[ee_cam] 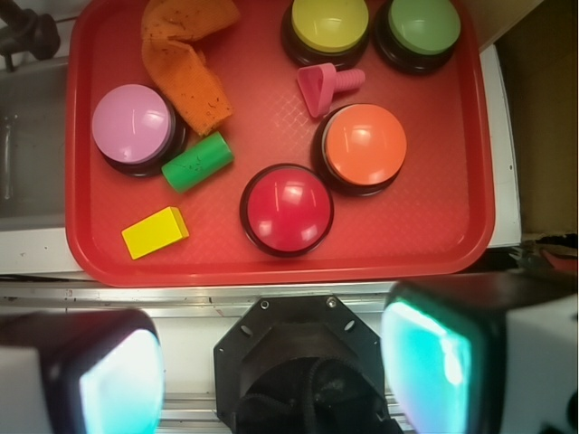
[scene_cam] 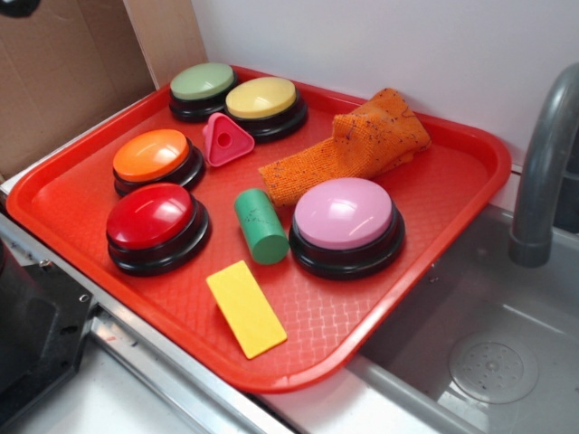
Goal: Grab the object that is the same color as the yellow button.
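Five buttons on red tray [scene_cam: 470, 163]: yellow button [scene_cam: 261, 98], green, orange, red, pink. One yellow tile [scene_cam: 246, 308] flat near tray's front edge, beside one green cylinder [scene_cam: 261, 226]. One pink triangle, one orange cloth. Gripper [ee_cam: 271, 362] fingers spread wide, empty, off-tray.

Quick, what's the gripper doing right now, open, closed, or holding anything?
Gripper: open, holding nothing; its fingers sit wide apart, short of the red tray, and the yellow tile lies untouched.

Looking down past my wide-apart fingers [ee_cam: 425, 357] at the tray [ee_cam: 271, 262]: yellow tile [ee_cam: 156, 232] near its front-left corner, green cylinder [ee_cam: 197, 163] just beyond, yellow button [ee_cam: 329, 23] way at the back.
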`<state>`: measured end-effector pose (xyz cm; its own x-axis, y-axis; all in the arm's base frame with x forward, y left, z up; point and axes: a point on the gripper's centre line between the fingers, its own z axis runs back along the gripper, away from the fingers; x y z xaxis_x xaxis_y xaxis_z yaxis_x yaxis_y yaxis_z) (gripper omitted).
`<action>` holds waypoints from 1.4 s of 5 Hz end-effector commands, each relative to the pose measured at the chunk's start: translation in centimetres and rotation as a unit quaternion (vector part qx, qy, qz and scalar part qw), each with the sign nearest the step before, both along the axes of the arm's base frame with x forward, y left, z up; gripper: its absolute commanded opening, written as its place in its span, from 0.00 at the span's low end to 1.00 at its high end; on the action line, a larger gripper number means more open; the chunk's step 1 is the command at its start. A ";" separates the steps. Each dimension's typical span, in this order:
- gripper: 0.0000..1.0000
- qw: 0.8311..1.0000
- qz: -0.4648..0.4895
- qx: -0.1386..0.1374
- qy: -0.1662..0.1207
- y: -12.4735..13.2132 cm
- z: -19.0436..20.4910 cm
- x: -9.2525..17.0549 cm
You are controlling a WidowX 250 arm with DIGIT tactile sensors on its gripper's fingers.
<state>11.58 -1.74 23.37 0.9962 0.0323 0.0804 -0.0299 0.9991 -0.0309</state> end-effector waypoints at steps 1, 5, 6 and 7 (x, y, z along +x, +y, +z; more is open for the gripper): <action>1.00 1.000 0.000 0.000 0.000 0.0 0.0 0.0; 1.00 0.966 0.255 0.036 -0.006 -6.5 -12.9 1.7; 1.00 0.966 0.256 0.023 -0.002 -7.3 -16.0 2.7; 1.00 0.961 0.275 0.035 -0.007 -8.3 -18.3 3.2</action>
<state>13.96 -9.93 4.61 0.8298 0.5487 0.1021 -0.5558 0.8291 0.0612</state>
